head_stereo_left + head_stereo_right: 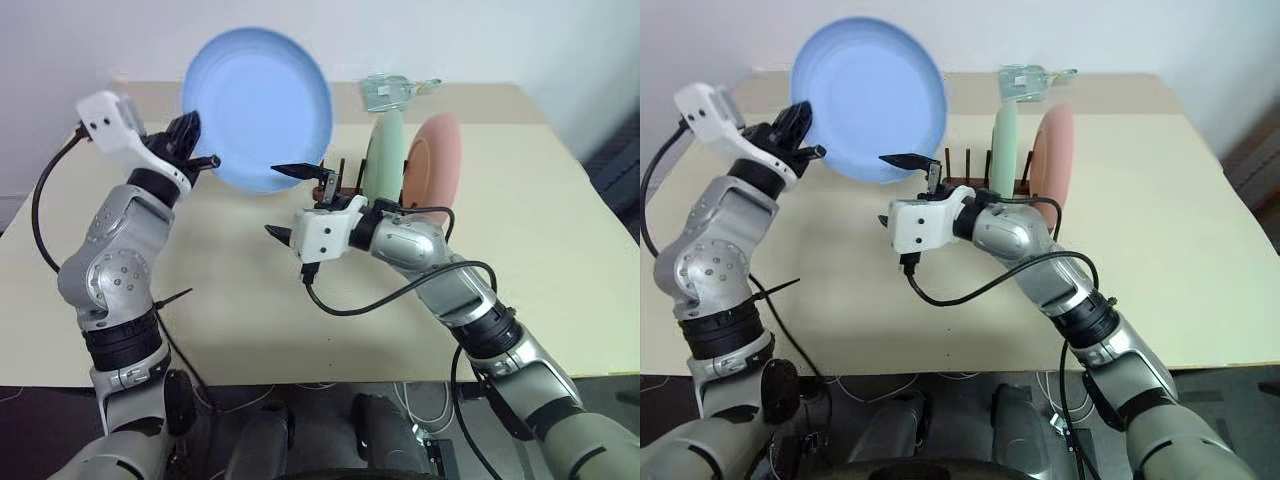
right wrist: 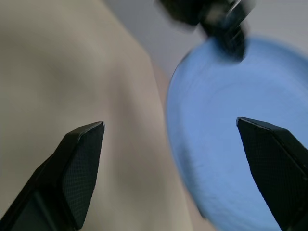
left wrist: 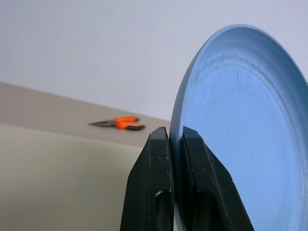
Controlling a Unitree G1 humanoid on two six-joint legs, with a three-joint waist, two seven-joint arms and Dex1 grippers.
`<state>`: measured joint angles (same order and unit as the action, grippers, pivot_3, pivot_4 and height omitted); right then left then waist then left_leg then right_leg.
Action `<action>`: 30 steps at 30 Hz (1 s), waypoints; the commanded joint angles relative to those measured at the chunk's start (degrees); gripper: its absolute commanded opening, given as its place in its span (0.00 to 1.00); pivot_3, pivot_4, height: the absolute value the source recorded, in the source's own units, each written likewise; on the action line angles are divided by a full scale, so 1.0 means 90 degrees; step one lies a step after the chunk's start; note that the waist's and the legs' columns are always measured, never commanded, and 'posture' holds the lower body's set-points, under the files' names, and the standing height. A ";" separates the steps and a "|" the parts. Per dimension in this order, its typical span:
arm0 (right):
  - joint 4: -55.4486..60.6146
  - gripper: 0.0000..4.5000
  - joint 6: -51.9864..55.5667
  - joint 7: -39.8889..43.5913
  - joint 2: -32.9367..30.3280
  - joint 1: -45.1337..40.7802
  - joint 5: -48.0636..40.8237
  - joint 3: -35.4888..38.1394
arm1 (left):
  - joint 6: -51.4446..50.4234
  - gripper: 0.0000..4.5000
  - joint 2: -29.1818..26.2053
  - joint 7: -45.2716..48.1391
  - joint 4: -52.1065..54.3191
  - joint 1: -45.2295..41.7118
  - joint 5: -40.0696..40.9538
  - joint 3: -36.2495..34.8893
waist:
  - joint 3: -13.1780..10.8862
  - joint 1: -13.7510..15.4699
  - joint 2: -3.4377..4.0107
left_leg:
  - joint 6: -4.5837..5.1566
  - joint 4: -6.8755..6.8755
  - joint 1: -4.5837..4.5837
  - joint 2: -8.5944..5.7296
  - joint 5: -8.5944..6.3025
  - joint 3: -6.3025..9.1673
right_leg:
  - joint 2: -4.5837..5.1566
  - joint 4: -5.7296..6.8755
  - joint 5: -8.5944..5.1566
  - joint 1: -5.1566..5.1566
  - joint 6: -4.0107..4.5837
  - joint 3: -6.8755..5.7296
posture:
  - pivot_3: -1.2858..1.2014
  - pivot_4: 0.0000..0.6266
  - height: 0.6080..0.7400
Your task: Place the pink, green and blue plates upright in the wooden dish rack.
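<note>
— Nearest you, what's going on with the arms?

— Your right gripper (image 1: 291,203) hangs over the middle of the worktop (image 1: 560,250), its fingers spread wide and released, nothing between them. It sits just below and beside the blue plate (image 1: 262,105).

— And the biggest things out there?

— You have the worktop itself, pale and wide, then the blue plate, lifted clear of it and tilted nearly upright toward the far-left part. Your left gripper (image 1: 197,150) is clenched on that plate's rim; in the left wrist view its fingers (image 3: 154,183) pinch the edge from both sides.

— Where are the other plates?

— You'll find the green plate (image 1: 383,155) and the pink plate (image 1: 436,160) standing upright side by side near the far edge, in the wooden dish rack (image 1: 960,168). Its dark pegs show just beside the green plate, on the blue plate's side.

— Anything smaller?

— You can see a clear plastic item (image 1: 392,90) at the far edge, and orange-handled pliers (image 3: 119,124) lying flat further left.
</note>
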<state>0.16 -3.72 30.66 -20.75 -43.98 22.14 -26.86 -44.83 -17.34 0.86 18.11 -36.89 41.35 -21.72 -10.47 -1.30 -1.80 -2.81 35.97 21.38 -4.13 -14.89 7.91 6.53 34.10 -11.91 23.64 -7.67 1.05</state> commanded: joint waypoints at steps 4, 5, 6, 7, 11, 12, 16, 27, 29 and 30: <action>-0.0720 0.81 -0.0222 -0.0458 0.0243 -0.0568 0.0605 0.0039 | -0.0287 0.00 -0.0045 -0.0015 0.0565 -0.0262 0.0517 0.0158 | 0.0000 0.0031 0.0000 | 0.0000 0.0000 0.0003 -0.0001 0.0000 0.0002 | -0.0001 -0.0002 0.0000 0.0000 0.0000 0.0001 | 0.52 0.24 1.00; -0.0815 0.71 -0.0247 -0.0502 0.0239 -0.0597 0.0693 0.0038 | -0.0314 0.00 -0.0031 -0.0020 0.0598 -0.0251 0.0556 0.0178 | 0.0000 0.0036 0.0000 | 0.0000 0.0000 0.0003 -0.0001 0.0000 0.0003 | -0.0001 -0.0002 0.0000 0.0000 0.0000 0.0001 | 0.52 0.24 1.00; -0.0877 0.59 -0.0285 -0.0525 0.0234 -0.0607 0.0747 0.0042 | -0.0329 0.00 -0.0027 -0.0019 0.0629 -0.0221 0.0560 0.0208 | 0.0000 0.0037 0.0000 | -0.0001 0.0001 0.0003 -0.0001 0.0000 0.0002 | -0.0001 -0.0002 0.0000 0.0000 0.0000 0.0001 | 0.52 0.24 1.00; -0.0912 0.47 -0.0319 -0.0541 0.0237 -0.0607 0.0775 0.0055 | -0.0332 0.00 -0.0023 -0.0016 0.0647 -0.0185 0.0551 0.0223 | 0.0000 0.0043 0.0000 | 0.0000 0.0002 0.0004 -0.0001 0.0000 0.0002 | -0.0001 -0.0002 0.0000 0.0000 0.0000 0.0001 | 0.52 0.24 1.00; -0.0766 0.03 -0.0450 -0.0654 0.0300 -0.0491 0.0848 0.0098 | -0.0170 0.23 0.0148 -0.0150 0.0551 -0.0158 0.0668 -0.0054 | 0.0000 0.0045 0.0000 | -0.0001 0.0002 0.0003 -0.0002 0.0000 0.0003 | -0.0001 -0.0002 0.0000 -0.0002 0.0000 0.0001 | 0.52 0.24 1.00; -0.0691 0.00 -0.0499 -0.0689 0.0321 -0.0447 0.0842 0.0101 | -0.0020 0.34 0.0225 -0.0254 0.0482 -0.0257 0.0679 -0.0200 | 0.0000 0.0046 0.0001 | -0.0001 0.0002 0.0004 -0.0001 0.0001 0.0003 | -0.0001 -0.0002 0.0000 -0.0001 0.0000 0.0001 | 0.52 0.24 1.00; -0.0388 0.00 -0.0564 -0.0805 0.0523 -0.0242 0.0531 0.0291 | 0.0991 0.66 0.0387 -0.0865 -0.0026 -0.0797 0.0554 -0.1019 | 0.0000 0.0052 -0.0002 | -0.0002 0.0003 0.0005 -0.0001 0.0001 0.0005 | -0.0002 -0.0003 0.0000 -0.0001 0.0000 0.0001 | 0.52 0.24 1.00; 0.2383 0.00 0.2819 -0.0562 0.2231 0.0956 -0.4216 0.2373 | 0.2964 0.66 -0.1403 0.1716 -0.0578 0.1661 -0.2020 0.0877 | 0.0000 0.0084 0.0002 | -0.0001 -0.0005 0.0002 0.0000 0.0001 0.0012 | -0.0008 -0.0003 0.0001 -0.0008 0.0004 0.0006 | 0.52 0.24 1.00; 0.2716 0.00 0.3696 -0.0978 0.2588 0.1118 -0.5111 0.2831 | 0.3014 0.66 -0.1432 0.2364 -0.0276 0.2341 -0.2103 0.1582 | -0.0003 0.0072 0.0008 | 0.0000 -0.0001 0.0003 -0.0001 0.0000 0.0012 | -0.0007 -0.0001 -0.0003 -0.0009 0.0014 0.0009 | 0.52 0.24 1.00; 0.2833 0.00 0.4003 -0.1175 0.2706 0.1173 -0.5425 0.2993 | 0.3013 0.66 -0.1373 0.2600 -0.0152 0.2592 -0.2039 0.1808 | -0.0006 0.0067 0.0013 | 0.0001 -0.0003 0.0002 0.0001 0.0000 0.0013 | -0.0007 -0.0003 -0.0009 -0.0006 0.0029 0.0011 | 0.52 0.24 1.00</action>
<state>21.83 27.09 23.28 2.25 -33.56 -20.03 -3.43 -19.39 -29.52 19.76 12.41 -14.70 23.12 -8.38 -10.52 -0.69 -1.68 -2.81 35.93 21.40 -4.12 -14.89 8.04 6.46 34.08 -11.99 23.61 -7.40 1.15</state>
